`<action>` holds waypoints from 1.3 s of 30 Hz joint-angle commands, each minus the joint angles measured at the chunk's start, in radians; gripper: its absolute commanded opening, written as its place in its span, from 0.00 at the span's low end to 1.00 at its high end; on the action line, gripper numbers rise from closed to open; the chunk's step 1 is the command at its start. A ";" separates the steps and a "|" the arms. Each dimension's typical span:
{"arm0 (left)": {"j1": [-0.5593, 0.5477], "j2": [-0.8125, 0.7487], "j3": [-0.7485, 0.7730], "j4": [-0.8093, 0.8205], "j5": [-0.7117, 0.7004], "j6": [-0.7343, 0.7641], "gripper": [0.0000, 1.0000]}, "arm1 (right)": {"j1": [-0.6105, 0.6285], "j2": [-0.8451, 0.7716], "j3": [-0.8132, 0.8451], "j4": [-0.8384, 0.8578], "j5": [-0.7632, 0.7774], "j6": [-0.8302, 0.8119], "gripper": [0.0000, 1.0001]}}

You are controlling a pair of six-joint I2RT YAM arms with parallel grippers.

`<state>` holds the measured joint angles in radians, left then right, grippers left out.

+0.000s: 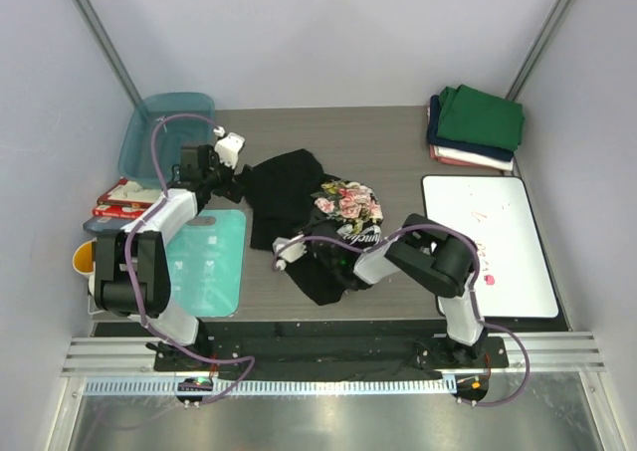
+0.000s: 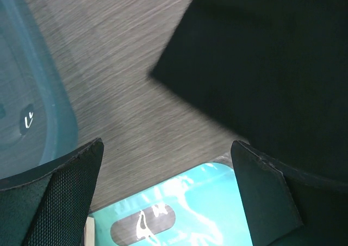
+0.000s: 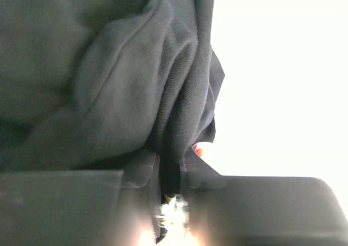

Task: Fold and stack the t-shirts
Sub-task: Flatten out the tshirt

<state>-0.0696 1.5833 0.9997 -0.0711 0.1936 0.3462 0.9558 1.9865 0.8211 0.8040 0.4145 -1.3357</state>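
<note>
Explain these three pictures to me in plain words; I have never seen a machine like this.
The wide picture looks down from above on a table with two robot arms bolted at its near edge: left arm and right arm. The other two pictures come from small cameras on the wrists, looking along each arm's own fingers. On the table lie a crumpled black t-shirt with a flower print, a stack of folded shirts at the far right, a white board, a teal mat and a teal tub. The left gripper is open, holds nothing and sits beside the shirt's edge. The right gripper is opening around a fold of the black t-shirt.
</note>
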 commanded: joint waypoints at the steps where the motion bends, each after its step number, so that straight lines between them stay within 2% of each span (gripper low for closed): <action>1: 0.030 0.006 0.008 0.065 0.018 -0.022 1.00 | 0.075 -0.009 0.053 0.414 0.143 -0.060 0.54; 2: 0.031 0.006 0.008 0.065 0.032 -0.029 1.00 | 0.077 -0.046 0.071 0.378 0.183 -0.042 0.74; 3: 0.030 -0.002 0.008 0.065 0.044 -0.029 1.00 | 0.078 -0.075 0.087 0.344 0.220 0.019 0.84; 5: 0.031 -0.008 0.007 0.057 0.069 -0.033 1.00 | 0.078 -0.174 0.098 0.194 0.256 0.084 0.95; 6: 0.031 -0.009 0.008 0.057 0.075 -0.032 1.00 | 0.078 -0.204 0.114 0.137 0.286 0.161 0.96; 9: 0.031 -0.014 0.005 0.045 0.105 -0.024 1.00 | 0.072 -0.317 0.176 -0.195 0.291 0.317 1.00; 10: 0.031 -0.009 0.008 0.037 0.122 -0.019 1.00 | 0.061 -0.342 0.199 -0.479 0.253 0.478 1.00; 11: 0.031 -0.008 0.008 0.021 0.133 -0.018 1.00 | 0.046 -0.365 0.225 -0.631 0.183 0.563 1.00; 12: 0.031 -0.006 0.010 0.008 0.170 -0.009 1.00 | 0.005 -0.408 0.257 -0.767 -0.002 0.628 1.00; 13: 0.031 -0.006 0.013 -0.007 0.190 0.002 1.00 | -0.011 -0.426 0.256 -0.978 -0.113 0.680 1.00; 14: 0.031 -0.006 0.011 -0.019 0.197 0.007 1.00 | -0.020 -0.454 0.234 -1.015 -0.173 0.684 1.00; 16: 0.030 -0.017 0.010 -0.035 0.227 0.017 1.00 | -0.015 -0.534 0.127 -1.081 -0.286 0.643 1.00; 22: 0.028 -0.046 0.016 -0.096 0.245 0.046 1.00 | 0.020 -0.626 -0.045 -1.155 -0.397 0.612 1.00; 32: 0.030 -0.023 0.036 -0.119 0.222 0.056 1.00 | 0.136 -0.600 -0.152 -1.091 -0.396 0.607 1.00; 36: 0.030 -0.009 0.033 -0.121 0.222 0.060 1.00 | 0.165 -0.552 -0.161 -1.033 -0.333 0.580 1.00; 38: 0.030 -0.002 0.033 -0.121 0.227 0.066 1.00 | 0.175 -0.531 -0.171 -1.014 -0.315 0.567 0.98; 39: 0.030 0.003 0.031 -0.122 0.228 0.069 1.00 | 0.176 -0.506 -0.175 -0.987 -0.292 0.560 0.93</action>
<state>-0.0414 1.5803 1.0019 -0.1932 0.4042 0.3882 1.1145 1.4044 0.6781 -0.2485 0.0654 -0.7513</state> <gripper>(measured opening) 0.996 0.986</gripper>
